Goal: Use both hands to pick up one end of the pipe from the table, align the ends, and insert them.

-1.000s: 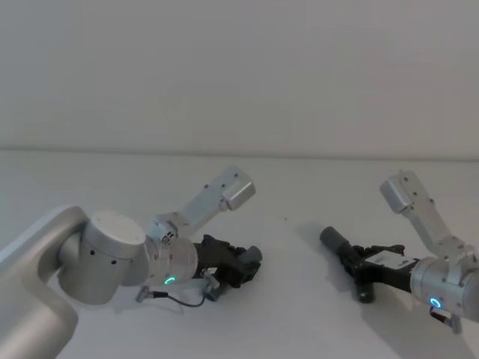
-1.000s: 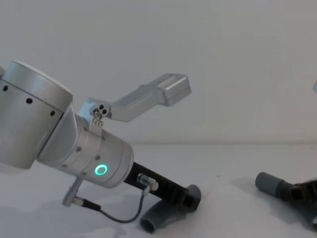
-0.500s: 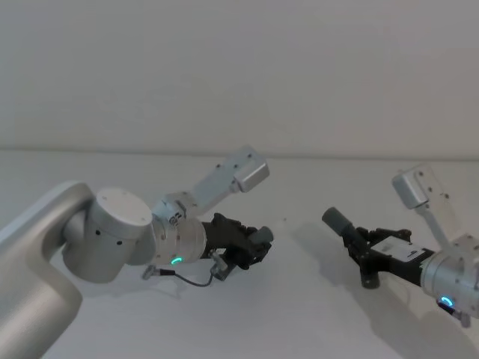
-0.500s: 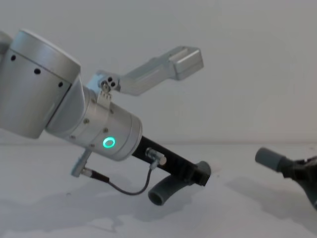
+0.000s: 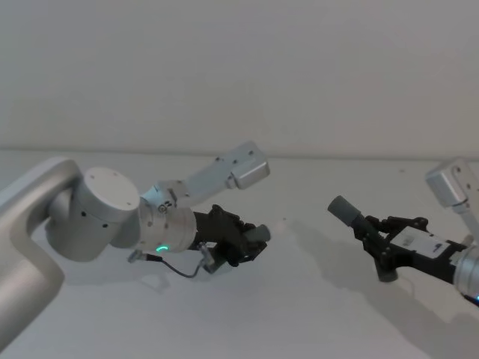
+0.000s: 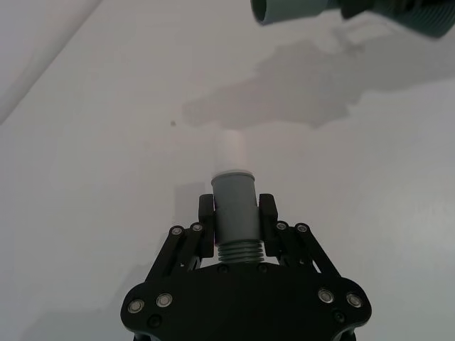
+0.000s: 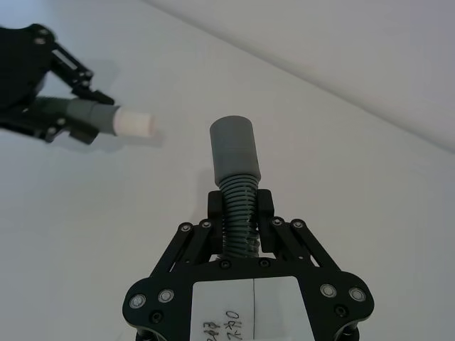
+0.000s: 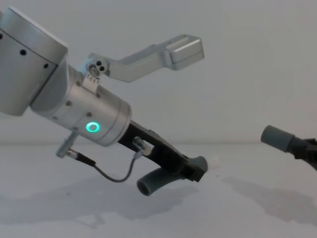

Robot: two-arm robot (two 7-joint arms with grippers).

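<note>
Left gripper is clamping the collared pipe piece clear above the table, pale tip leading. Right gripper is squeezing the socket pipe piece by its ribbed section, ends facing, well apart.
</note>
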